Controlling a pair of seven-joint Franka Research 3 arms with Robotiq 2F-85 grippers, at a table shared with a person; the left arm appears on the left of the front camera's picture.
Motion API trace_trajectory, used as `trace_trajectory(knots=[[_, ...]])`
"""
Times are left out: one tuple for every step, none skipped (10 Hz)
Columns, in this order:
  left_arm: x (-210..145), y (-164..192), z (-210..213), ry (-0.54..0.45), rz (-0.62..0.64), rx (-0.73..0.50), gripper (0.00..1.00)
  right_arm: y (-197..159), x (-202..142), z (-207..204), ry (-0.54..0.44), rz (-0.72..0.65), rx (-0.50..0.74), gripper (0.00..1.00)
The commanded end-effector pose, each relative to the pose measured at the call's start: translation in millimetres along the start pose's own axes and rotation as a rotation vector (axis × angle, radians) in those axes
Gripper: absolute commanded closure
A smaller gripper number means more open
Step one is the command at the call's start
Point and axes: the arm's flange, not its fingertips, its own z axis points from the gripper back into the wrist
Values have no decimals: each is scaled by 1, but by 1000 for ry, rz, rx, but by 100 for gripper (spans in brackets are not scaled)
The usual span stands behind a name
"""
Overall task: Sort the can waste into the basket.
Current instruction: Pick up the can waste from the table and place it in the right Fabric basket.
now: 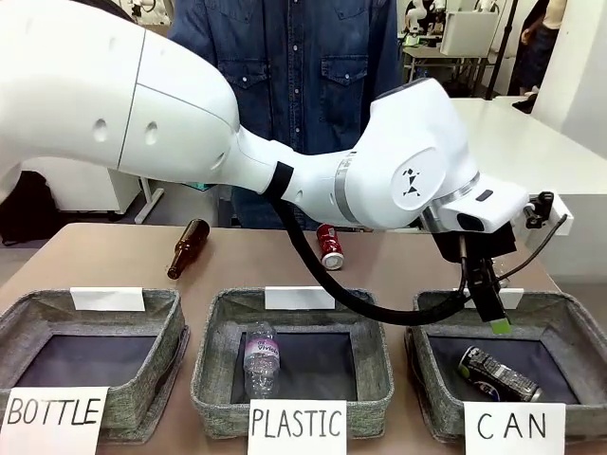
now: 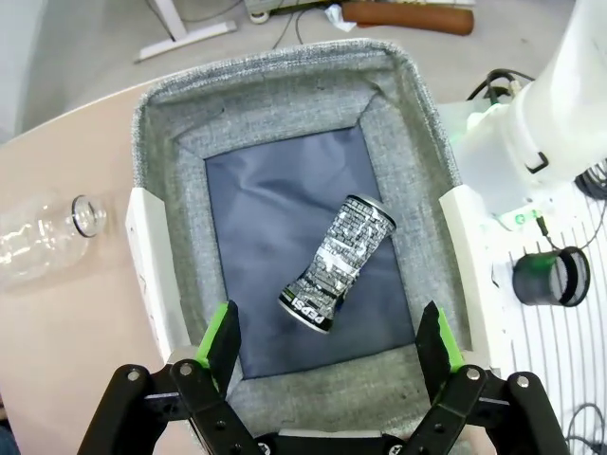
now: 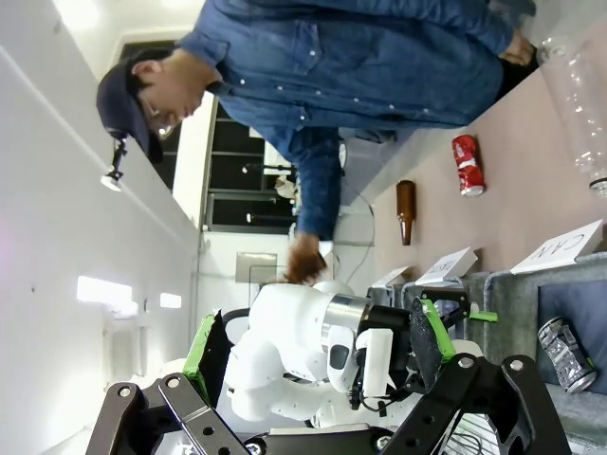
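A dark can (image 1: 498, 374) with white print lies on its side on the dark lining of the grey basket (image 1: 575, 313) behind the "CAN" card (image 1: 513, 426). My left gripper (image 1: 493, 311) hangs open above that basket's far side with nothing between its fingers. From the left wrist, the dark can (image 2: 339, 263) lies loose below the spread left gripper (image 2: 330, 341), inside the basket (image 2: 285, 76). A red can (image 1: 330, 246) lies on the table beyond the middle basket. My right gripper (image 3: 318, 341) stands open and empty, off to the side; the red can (image 3: 466, 164) is far from it.
A brown bottle (image 1: 188, 248) lies on the table at far left. A clear plastic bottle (image 1: 263, 358) rests in the "PLASTIC" basket (image 1: 370, 365); the "BOTTLE" basket (image 1: 161, 365) is at left. Another clear bottle (image 2: 43, 242) lies on the table beside the CAN basket. A person in denim (image 1: 285, 66) stands across the table.
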Motion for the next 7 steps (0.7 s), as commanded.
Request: trace_trajectory(knots=[[-4, -5, 3, 3, 16, -5, 4, 0, -3, 1, -1, 12, 10, 0], [-4, -5, 4, 1, 17, -2, 4, 0, -3, 1, -1, 12, 10, 0], [-4, -5, 5, -1, 18, -2, 4, 0, -3, 1, -1, 12, 10, 0], [-4, -5, 5, -2, 17, -1, 4, 0, -3, 1, -1, 12, 10, 0], [-4, -4, 5, -3, 19, -4, 4, 0, -3, 1, -1, 12, 10, 0], [-6, -4, 6, -1, 21, -1, 4, 0, -3, 1, -1, 12, 10, 0], [-6, -3, 7, 1, 23, 0, 4, 0, -3, 1, -1, 12, 10, 0]])
